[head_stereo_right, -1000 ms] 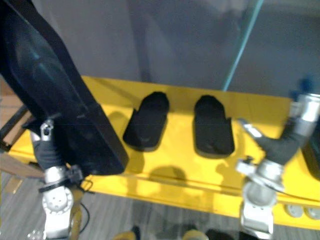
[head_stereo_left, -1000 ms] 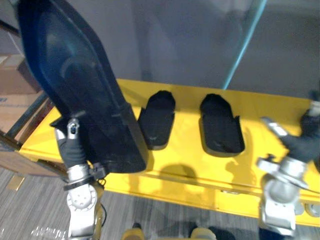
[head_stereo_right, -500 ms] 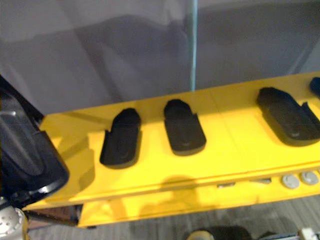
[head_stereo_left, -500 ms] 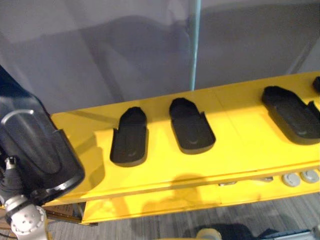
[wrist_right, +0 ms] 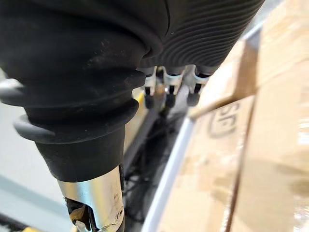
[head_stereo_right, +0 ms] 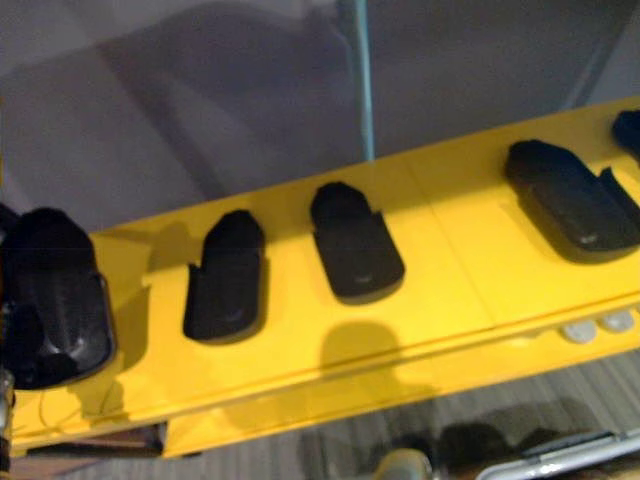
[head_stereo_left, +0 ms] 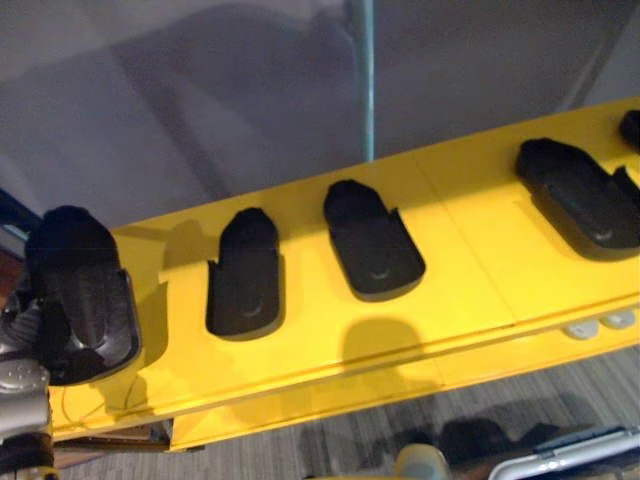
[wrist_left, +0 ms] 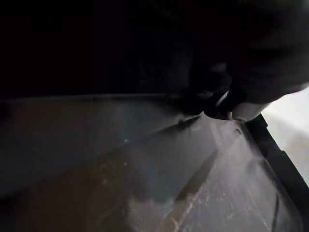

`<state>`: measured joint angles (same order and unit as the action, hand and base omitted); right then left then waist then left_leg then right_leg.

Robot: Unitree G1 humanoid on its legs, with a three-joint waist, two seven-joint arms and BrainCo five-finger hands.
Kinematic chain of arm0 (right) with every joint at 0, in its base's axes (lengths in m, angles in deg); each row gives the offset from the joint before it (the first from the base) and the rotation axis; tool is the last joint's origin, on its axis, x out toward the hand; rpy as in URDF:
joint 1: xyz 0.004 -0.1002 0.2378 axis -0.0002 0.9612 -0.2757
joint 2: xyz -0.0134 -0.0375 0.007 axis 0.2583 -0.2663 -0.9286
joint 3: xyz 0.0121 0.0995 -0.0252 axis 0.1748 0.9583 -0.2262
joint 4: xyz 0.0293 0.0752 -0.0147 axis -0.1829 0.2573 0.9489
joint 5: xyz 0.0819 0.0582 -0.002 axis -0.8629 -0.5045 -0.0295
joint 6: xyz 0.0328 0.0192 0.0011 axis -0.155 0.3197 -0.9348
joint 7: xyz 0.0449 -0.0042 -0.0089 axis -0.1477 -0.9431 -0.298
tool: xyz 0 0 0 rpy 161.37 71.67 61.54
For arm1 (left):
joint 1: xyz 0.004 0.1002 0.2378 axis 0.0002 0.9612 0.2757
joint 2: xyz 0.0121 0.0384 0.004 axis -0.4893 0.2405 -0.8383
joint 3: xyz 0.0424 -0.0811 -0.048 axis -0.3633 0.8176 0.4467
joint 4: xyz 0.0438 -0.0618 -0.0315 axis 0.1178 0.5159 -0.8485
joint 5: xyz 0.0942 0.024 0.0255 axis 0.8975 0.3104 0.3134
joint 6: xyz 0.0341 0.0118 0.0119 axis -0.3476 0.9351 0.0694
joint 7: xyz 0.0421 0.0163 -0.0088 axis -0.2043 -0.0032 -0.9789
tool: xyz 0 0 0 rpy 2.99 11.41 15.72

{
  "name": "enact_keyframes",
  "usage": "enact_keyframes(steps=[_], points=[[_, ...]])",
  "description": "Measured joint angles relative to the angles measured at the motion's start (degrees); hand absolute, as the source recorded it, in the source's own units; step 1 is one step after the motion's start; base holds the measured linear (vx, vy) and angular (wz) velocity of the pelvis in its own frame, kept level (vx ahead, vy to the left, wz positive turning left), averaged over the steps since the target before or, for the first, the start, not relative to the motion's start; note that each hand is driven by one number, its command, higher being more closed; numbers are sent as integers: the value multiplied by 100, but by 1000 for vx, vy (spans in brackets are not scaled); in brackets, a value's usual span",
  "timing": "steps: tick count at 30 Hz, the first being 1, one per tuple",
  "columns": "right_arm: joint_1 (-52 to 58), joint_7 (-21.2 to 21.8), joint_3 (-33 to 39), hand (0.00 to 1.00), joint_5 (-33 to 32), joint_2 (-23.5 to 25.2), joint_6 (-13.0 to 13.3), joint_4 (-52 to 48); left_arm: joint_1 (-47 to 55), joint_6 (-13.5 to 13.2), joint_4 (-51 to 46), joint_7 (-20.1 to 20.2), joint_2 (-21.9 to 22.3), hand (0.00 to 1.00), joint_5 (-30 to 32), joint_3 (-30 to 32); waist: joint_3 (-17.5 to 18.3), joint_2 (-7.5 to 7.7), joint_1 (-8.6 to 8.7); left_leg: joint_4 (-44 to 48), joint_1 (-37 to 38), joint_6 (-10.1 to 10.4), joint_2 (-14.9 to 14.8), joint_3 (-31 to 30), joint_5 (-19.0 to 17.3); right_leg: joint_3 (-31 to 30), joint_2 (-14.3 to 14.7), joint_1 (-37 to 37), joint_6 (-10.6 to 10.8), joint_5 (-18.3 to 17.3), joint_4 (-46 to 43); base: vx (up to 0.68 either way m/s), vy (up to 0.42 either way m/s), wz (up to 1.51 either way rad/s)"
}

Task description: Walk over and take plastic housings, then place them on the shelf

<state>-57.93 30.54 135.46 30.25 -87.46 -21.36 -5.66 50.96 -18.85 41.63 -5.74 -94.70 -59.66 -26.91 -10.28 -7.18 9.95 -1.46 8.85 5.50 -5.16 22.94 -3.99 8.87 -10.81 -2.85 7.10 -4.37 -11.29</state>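
A large black plastic housing [head_stereo_left: 85,295] lies at the left end of the yellow shelf [head_stereo_left: 470,270]. My left hand [head_stereo_left: 28,325] is at the housing's left edge, curled on it. In the left wrist view the housing's dark surface [wrist_left: 145,159] is very close, with one finger [wrist_left: 240,111] against it. Two smaller housings [head_stereo_left: 245,275] [head_stereo_left: 372,240] lie in the shelf's middle, and a third [head_stereo_left: 580,195] lies at the right. My right hand [wrist_right: 166,94] hangs with relaxed fingers and holds nothing.
A teal post [head_stereo_left: 365,80] rises behind the shelf against a grey wall. Round silver knobs [head_stereo_left: 600,325] sit on the shelf's front edge at the right. Cardboard boxes [wrist_right: 260,145] are near my right hand. Grey floor [head_stereo_left: 380,440] lies below the shelf.
The camera has swung, so the shelf now looks different. The big housing has come down from upright onto the shelf's left end. My right hand has left the eye views.
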Motion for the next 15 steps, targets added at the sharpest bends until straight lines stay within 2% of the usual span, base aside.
enact_keyframes(steps=[4,8,12,15], points=[[-217,190,-138,0,-166,0,-220,305,-493,220,160,488,-487,100,397,-462,-197,120,4,158,-16,11,-14,203,-107,-132,14,-5,10,39,67,19,16,-14],[-283,204,-185,0,-170,-11,-344,329,-700,303,248,876,-543,100,673,-713,-370,137,7,458,-206,-11,-48,252,-317,-189,14,-13,26,178,260,3,25,-8],[-277,199,-230,0,-176,-4,-390,388,-784,391,509,1064,-625,100,858,-712,-447,175,4,613,-292,-13,-71,270,-427,-221,19,-1,51,227,364,15,12,-3],[-288,204,-450,0,-267,29,-391,403,-790,485,581,1095,-1020,100,960,-712,-467,223,4,606,-294,-13,-72,270,-427,-218,27,13,48,239,414,0,0,0]])
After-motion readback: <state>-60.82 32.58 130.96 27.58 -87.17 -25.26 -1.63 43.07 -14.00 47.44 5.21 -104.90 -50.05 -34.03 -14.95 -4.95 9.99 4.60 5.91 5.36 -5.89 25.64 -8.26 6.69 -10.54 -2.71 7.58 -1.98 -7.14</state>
